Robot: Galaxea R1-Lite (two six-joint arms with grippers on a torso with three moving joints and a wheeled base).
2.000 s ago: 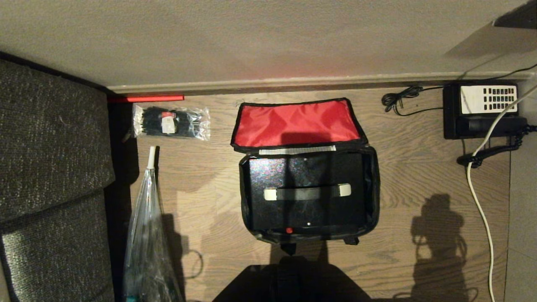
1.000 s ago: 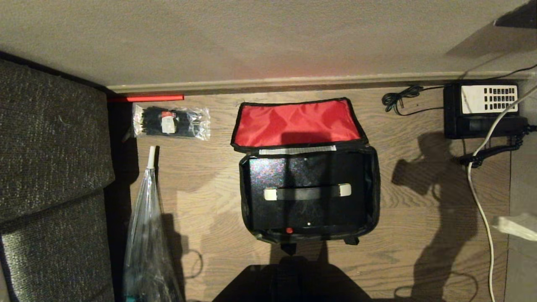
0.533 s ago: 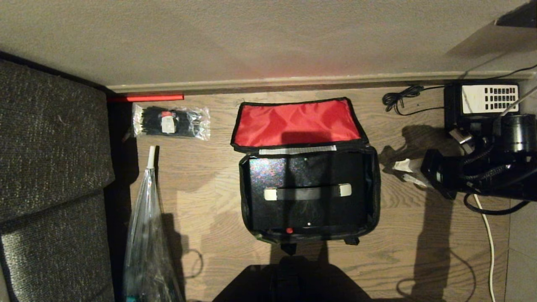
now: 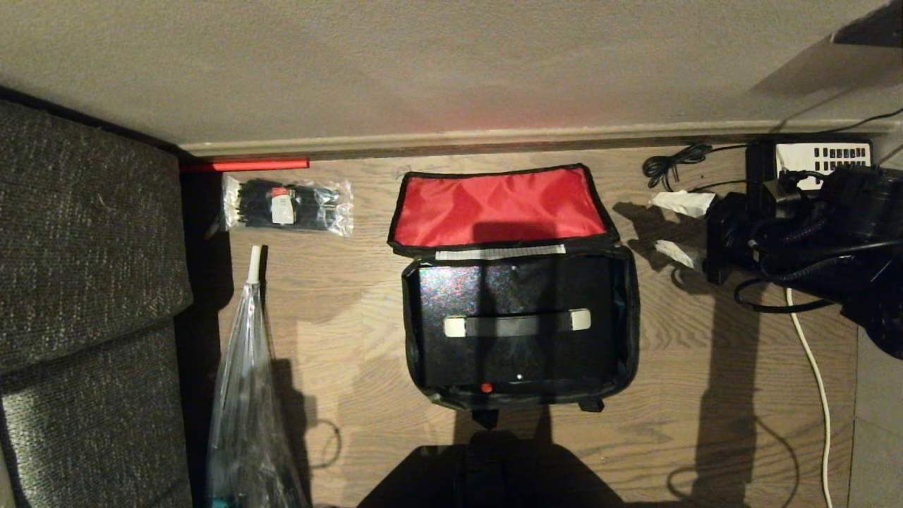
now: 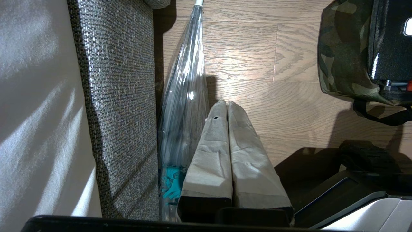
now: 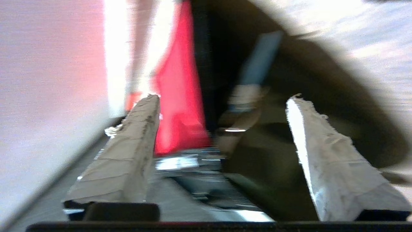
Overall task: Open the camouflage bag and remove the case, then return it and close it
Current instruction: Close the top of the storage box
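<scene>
1. On the wooden floor in front of the robot, the camouflage bag lies open, its red-lined lid folded back toward the wall. The case sits inside it, strap handle facing up.
2. What has changed is the right arm. Two seconds ago only its shadow showed on the floor; now the right gripper has swung into the head view from the right and hangs beside the bag's far right corner, in front of the desk phone.
3. Its fingers have spread as it came: both views show them clearly apart, with nothing between them. The right wrist view, smeared by motion, looks toward the red lid and the dark interior of the bag.
4. Bag and case lie exactly where they lay in the earlier pictures; neither has been touched.
5. The left gripper is parked low near the sofa and the clear umbrella, its fingers pressed together and empty.
6. Judged from this, the opening step is done and the right arm is lining up to reach for the strap handle; lifting the case out appears to be next.
</scene>
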